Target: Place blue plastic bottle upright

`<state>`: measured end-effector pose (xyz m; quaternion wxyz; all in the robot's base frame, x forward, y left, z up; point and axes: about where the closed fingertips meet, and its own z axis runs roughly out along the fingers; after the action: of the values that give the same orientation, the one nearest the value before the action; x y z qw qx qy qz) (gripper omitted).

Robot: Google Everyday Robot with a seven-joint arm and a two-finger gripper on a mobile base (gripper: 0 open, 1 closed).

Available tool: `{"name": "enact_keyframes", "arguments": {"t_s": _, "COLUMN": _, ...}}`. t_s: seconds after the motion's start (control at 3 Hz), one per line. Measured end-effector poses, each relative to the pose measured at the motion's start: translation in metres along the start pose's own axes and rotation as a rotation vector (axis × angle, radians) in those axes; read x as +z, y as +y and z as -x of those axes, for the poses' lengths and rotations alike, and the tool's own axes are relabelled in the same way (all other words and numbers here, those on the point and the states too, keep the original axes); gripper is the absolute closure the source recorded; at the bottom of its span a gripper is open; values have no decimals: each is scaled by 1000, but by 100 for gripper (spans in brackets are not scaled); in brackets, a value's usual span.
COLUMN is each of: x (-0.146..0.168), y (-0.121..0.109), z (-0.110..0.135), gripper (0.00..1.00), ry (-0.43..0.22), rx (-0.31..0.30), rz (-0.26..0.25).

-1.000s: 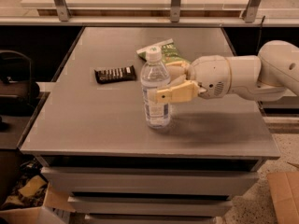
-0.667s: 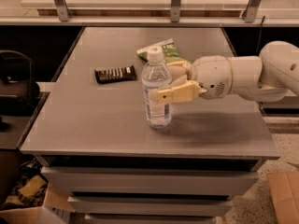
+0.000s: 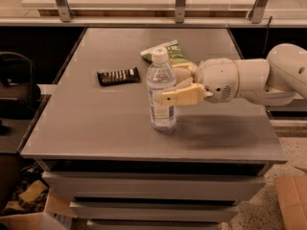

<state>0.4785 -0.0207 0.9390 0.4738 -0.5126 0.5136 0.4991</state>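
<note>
The blue plastic bottle (image 3: 162,115), clear with a white cap, stands upright on the grey table (image 3: 96,128), near its middle. My gripper (image 3: 166,86) reaches in from the right. Its tan fingers (image 3: 180,96) sit on either side of the bottle's mid-body, the near one across the front of the label, opening to release it. The bottle's base rests on the tabletop.
A black flat packet (image 3: 117,75) lies to the left behind the bottle. A green snack bag (image 3: 169,51) lies just behind it. A black chair (image 3: 17,87) stands left of the table. A cardboard box (image 3: 292,200) sits on the floor at the right.
</note>
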Motion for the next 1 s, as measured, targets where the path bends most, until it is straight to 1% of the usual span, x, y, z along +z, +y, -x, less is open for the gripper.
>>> {"name": "enact_keyframes", "arguments": {"t_s": 0.33, "x": 0, "y": 0, "z": -2, "gripper": 12, "ry": 1, "rx": 1, "rz": 2}}
{"name": "enact_keyframes", "arguments": {"t_s": 0.67, "x": -1, "y": 1, "z": -2, "gripper": 0, "ry": 1, "rx": 0, "rz": 5}}
{"name": "enact_keyframes", "arguments": {"t_s": 1.0, "x": -2, "y": 1, "z": -3, "gripper": 0, "ry": 6, "rx": 0, "rz": 8}}
